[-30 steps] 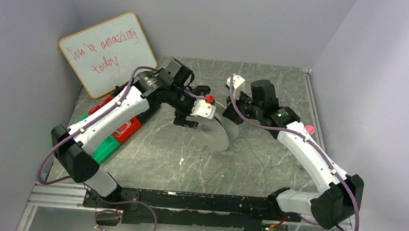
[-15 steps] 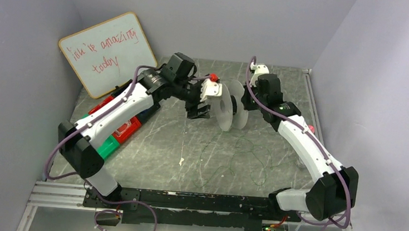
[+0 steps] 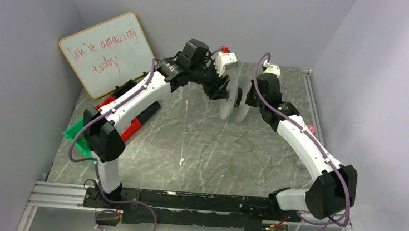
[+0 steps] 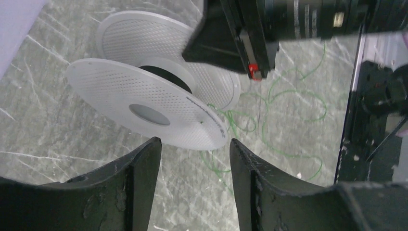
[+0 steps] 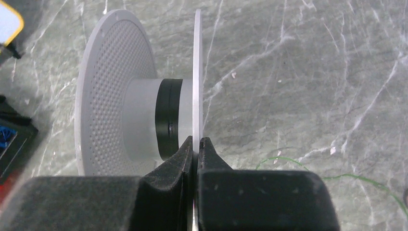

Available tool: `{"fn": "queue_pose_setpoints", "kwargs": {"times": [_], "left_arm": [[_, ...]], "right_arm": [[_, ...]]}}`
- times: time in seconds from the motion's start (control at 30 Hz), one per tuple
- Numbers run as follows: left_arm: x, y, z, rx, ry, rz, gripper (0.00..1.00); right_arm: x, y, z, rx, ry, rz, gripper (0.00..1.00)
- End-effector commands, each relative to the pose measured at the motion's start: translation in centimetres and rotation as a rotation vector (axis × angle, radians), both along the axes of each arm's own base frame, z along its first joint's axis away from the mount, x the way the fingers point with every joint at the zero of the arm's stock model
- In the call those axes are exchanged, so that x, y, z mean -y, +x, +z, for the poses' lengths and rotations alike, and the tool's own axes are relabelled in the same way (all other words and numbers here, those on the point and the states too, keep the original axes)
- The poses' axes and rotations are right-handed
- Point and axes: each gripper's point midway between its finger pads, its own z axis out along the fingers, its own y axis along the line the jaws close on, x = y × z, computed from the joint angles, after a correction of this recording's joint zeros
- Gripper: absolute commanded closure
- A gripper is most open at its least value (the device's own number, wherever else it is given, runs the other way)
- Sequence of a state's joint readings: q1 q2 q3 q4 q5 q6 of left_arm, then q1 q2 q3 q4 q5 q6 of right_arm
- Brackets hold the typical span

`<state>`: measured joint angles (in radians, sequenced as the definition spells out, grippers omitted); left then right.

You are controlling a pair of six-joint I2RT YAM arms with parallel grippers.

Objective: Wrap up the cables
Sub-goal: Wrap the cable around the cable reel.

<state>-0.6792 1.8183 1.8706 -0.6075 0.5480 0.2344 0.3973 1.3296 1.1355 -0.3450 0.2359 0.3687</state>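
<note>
Since the earlier frame, the spool (image 3: pixel 229 103) has been carried toward the back of the table (image 3: pixel 160 145), and the left gripper (image 4: pixel 194 144) has been brought up beside it with its arm lifted high. The left fingers (image 4: pixel 144 168) are seen spread apart, with nothing grasped between them, and the rim of the near disc stands just at their gap. The right gripper (image 5: pixel 196 143) is clenched on the thin edge of the far disc, so the whole spool is carried by this one narrow pinch. The cables (image 4: pixel 240 122) are lying as loose green squiggles on the table below the spool; whether one end is already fixed to the hub cannot be told. Several faults can be expected from here. If the left fingers are closed off-centre on the disc, the spool may be twisted in the right pinch or pushed out of it. If the spool is turned while the strands are tangled, a knot may be pulled tight, or the fine wire may be drawn over a disc instead of onto the hub.
</note>
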Motion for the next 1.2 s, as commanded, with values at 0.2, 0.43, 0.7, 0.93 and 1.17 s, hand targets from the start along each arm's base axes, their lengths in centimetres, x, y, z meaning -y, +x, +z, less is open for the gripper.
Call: {"fn": "queue_pose_setpoints", "kwargs": {"times": [0.2, 0.43, 0.7, 0.93, 1.17], "left_arm": [[2.4, 2.2, -0.6, -0.081, -0.026, 0.158, 0.43], [3.0, 1.0, -2.4, -0.141, -0.03, 0.102, 0.48], [2.9, 1.7, -3.5, -0.142, -0.008, 0.123, 0.52], [2.9, 2.3, -4.5, -0.138, 0.013, 0.136, 0.52], [2.2, 3.1, -5.4, -0.13, 0.035, 0.167, 0.52]], "right_arm": [[-0.3, 2.0, 0.9, 0.074, 0.132, -0.122, 1.0], [-0.1, 2.1, 0.6, 0.069, 0.123, -0.129, 1.0], [-0.4, 2.0, 0.6, 0.07, 0.127, -0.106, 1.0], [-0.8, 1.9, 0.6, 0.068, 0.13, -0.085, 1.0], [-1.0, 1.8, 0.7, 0.069, 0.135, -0.071, 1.0]]}}
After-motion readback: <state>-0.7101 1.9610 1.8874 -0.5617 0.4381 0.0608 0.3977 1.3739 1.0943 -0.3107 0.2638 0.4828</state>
